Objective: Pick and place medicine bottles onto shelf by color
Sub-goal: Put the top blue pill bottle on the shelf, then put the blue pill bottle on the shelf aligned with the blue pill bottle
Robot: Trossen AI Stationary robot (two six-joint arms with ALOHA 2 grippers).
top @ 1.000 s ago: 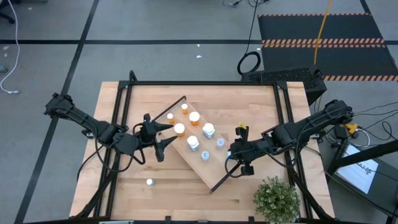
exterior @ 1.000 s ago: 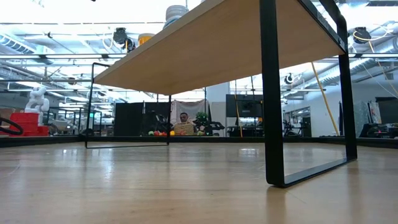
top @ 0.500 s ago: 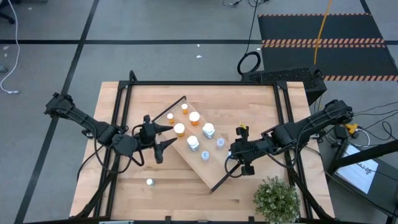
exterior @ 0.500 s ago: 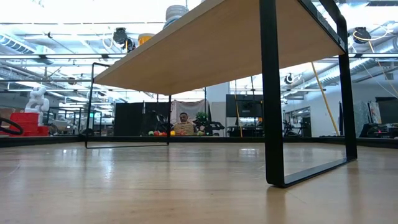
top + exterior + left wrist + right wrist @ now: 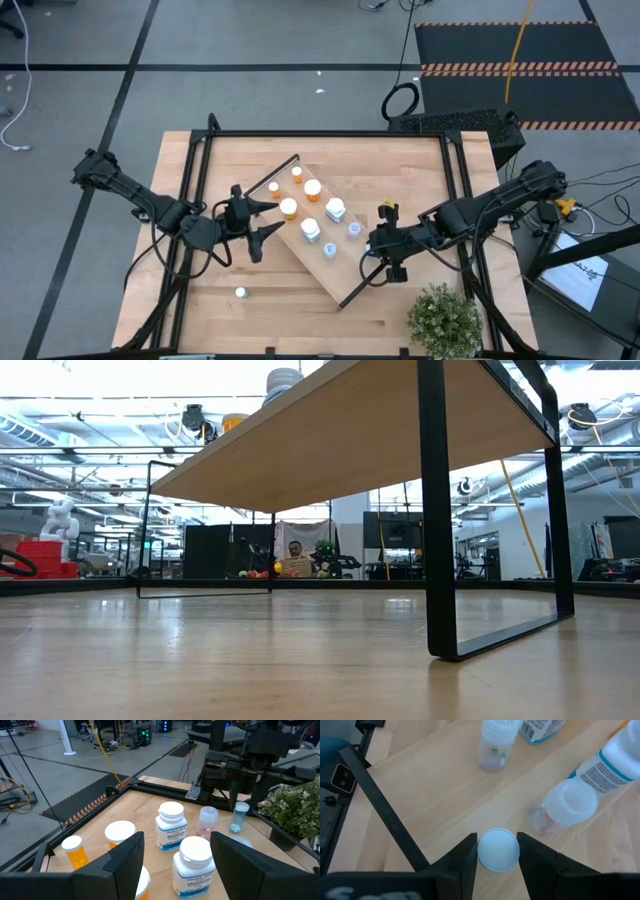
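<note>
The shelf point(image 5: 345, 275) lies slantwise across the table's middle, raised on dark end frames point(image 5: 435, 510). On it stand several medicine bottles: orange ones point(image 5: 289, 208) toward its far left end, white and clear ones point(image 5: 335, 209) toward the middle. A lone white-capped bottle point(image 5: 241, 293) stands on the tabletop near the front left. My left gripper point(image 5: 274, 214) hovers open at the shelf's left long side, pointing at the bottles point(image 5: 171, 825). My right gripper point(image 5: 370, 245), at the shelf's right long side, is shut on a small white-capped bottle point(image 5: 497, 850). My right gripper pinches the small bottle between its two fingers point(image 5: 465, 857), one on each side of its round white cap point(image 5: 497, 851). The fingers slant down from the table's right. The bottle's body is hidden under the cap, so I cannot tell whether it rests on the shelf board.
A potted plant point(image 5: 445, 320) stands at the table's front right corner. A dark frame point(image 5: 330, 133) runs around the tabletop. The shelf's near end wall point(image 5: 385, 805) lies close to the held bottle, and a clear bottle point(image 5: 565, 805) stands right beyond it.
</note>
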